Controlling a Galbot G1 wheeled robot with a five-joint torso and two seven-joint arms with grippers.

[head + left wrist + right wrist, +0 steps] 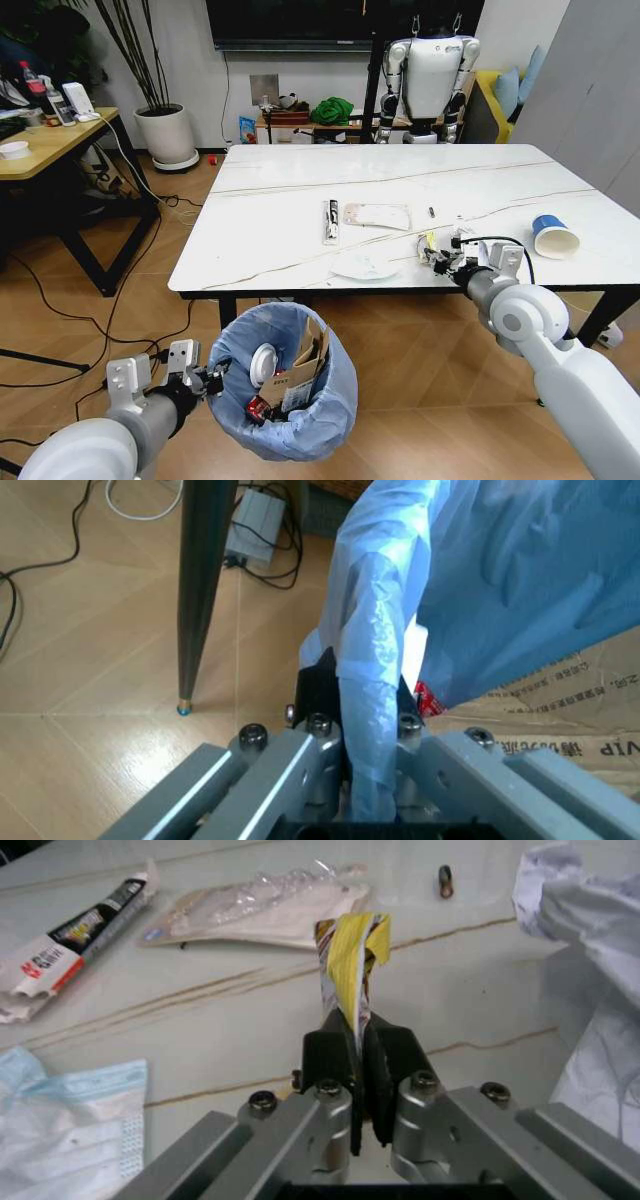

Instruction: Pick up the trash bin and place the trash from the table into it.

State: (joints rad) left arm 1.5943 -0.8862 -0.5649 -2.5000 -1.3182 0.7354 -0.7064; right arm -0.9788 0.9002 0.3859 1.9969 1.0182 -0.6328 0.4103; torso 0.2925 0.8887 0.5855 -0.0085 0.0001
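Yellow wrapper (350, 960) in right end effector (362, 1036), one trash bin (300, 420)

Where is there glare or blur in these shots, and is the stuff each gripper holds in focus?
Head view: soft ceiling-light sheen on the table, otherwise sharp. Left wrist view: the trash bin liner, clamped in the left gripper, looks soft close up. Right wrist view: the yellow wrapper in the right gripper is fairly crisp; crumpled white paper at the edge blurs.

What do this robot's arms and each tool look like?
Both arms are glossy white shells with grey cylindrical wrists. The left tool and right tool have silver metal bodies with dark bolts and black fingers. A black cable loops over the right wrist.
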